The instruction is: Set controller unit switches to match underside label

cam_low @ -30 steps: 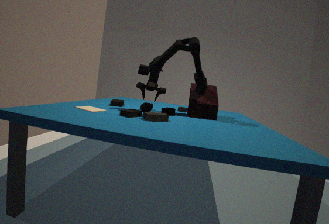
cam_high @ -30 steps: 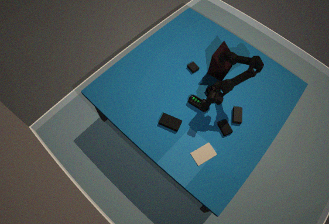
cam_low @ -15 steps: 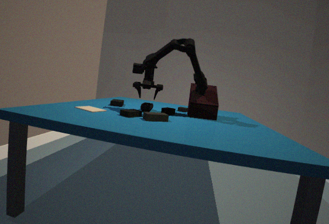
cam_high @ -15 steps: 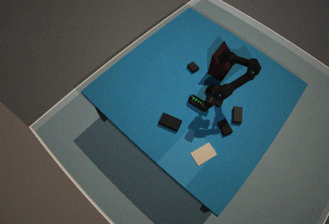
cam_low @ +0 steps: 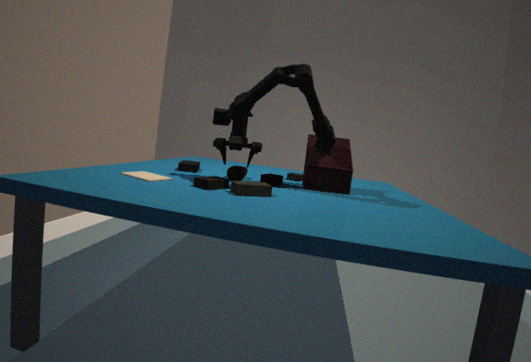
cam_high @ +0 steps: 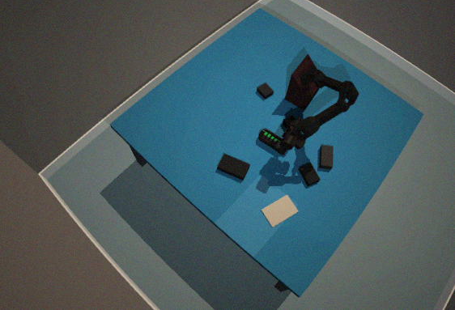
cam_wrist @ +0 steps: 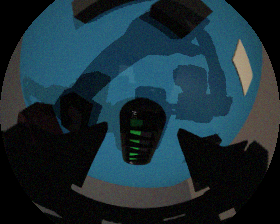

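Dim light is cast over the blue bench, where the dark, round-ended controller unit is seen base-down, its green rocker ends lined along one side. Individual settings cannot be told reliably. Above it, the hand is spread wide, released. Farther out, a beige card is seen lying flat.

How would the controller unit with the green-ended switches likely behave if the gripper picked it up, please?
The controller unit looks rigid, a single hard-looking block, so it should hardly flex. Its ends look rounded, so fingers closing there might slip. Its switches show on top, so a careless grip or brush could press one.
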`<act>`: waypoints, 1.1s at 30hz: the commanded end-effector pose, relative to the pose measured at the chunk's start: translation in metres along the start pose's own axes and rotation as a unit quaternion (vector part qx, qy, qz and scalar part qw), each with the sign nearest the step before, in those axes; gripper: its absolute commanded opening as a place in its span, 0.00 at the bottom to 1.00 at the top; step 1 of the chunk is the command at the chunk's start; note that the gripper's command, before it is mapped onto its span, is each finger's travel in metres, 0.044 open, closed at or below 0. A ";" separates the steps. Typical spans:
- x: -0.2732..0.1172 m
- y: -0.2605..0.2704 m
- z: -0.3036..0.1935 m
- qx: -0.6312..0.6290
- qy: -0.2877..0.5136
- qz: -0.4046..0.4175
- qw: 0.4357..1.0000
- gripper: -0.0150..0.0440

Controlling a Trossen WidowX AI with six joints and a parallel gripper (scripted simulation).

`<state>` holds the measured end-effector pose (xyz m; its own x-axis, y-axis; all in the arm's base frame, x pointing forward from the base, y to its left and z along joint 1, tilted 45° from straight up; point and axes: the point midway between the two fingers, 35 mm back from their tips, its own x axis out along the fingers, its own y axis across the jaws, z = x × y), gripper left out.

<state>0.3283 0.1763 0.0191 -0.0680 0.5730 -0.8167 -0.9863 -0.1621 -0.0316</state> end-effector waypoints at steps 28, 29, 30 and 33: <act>0.029 0.001 0.005 0.003 0.000 -0.001 1.000 0.81; 0.029 0.001 0.005 0.003 0.000 -0.001 1.000 0.81; 0.029 0.001 0.005 0.003 0.000 -0.001 1.000 0.81; 0.029 0.001 0.005 0.003 0.000 -0.001 1.000 0.81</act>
<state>0.3239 0.1970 -0.0017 -0.0683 0.5751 -0.8152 -0.9863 -0.1617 -0.0314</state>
